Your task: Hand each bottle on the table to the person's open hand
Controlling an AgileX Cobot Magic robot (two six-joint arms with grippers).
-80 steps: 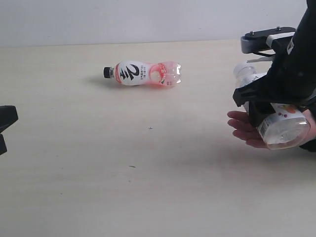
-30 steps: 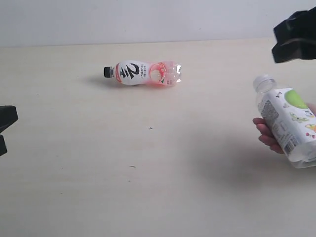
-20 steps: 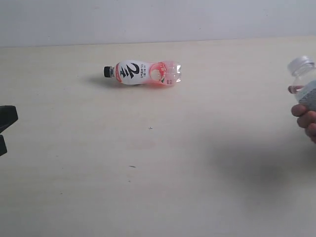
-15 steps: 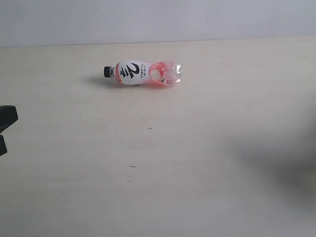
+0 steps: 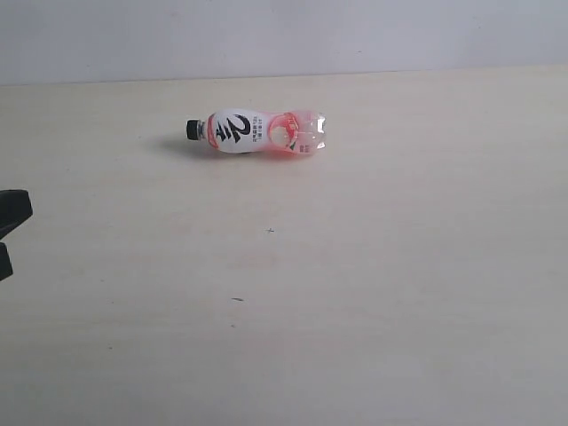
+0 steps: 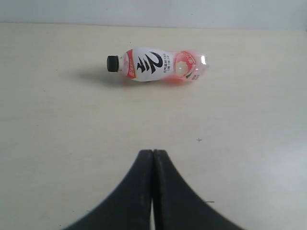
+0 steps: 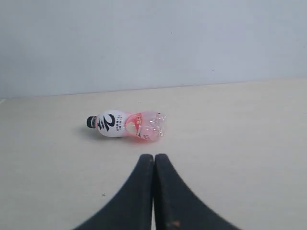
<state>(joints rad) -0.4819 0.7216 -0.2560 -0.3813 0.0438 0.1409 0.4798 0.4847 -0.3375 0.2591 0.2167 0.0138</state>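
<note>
One pink-red bottle with a black cap lies on its side on the pale table, cap to the left. It also shows in the left wrist view as the bottle and in the right wrist view as the bottle. My left gripper is shut with nothing in it, well short of the bottle. In the exterior view only a black part of the left arm shows at the left edge. My right gripper is shut and empty, apart from the bottle. The person's open hand is out of view.
A few tiny dark specks mark the table. A pale wall rises behind the table's far edge.
The person's hand took the white-labelled bottle off the right edge and is gone. The right arm has left the exterior view, and its gripper has shut. The pink-red bottle has not moved.
</note>
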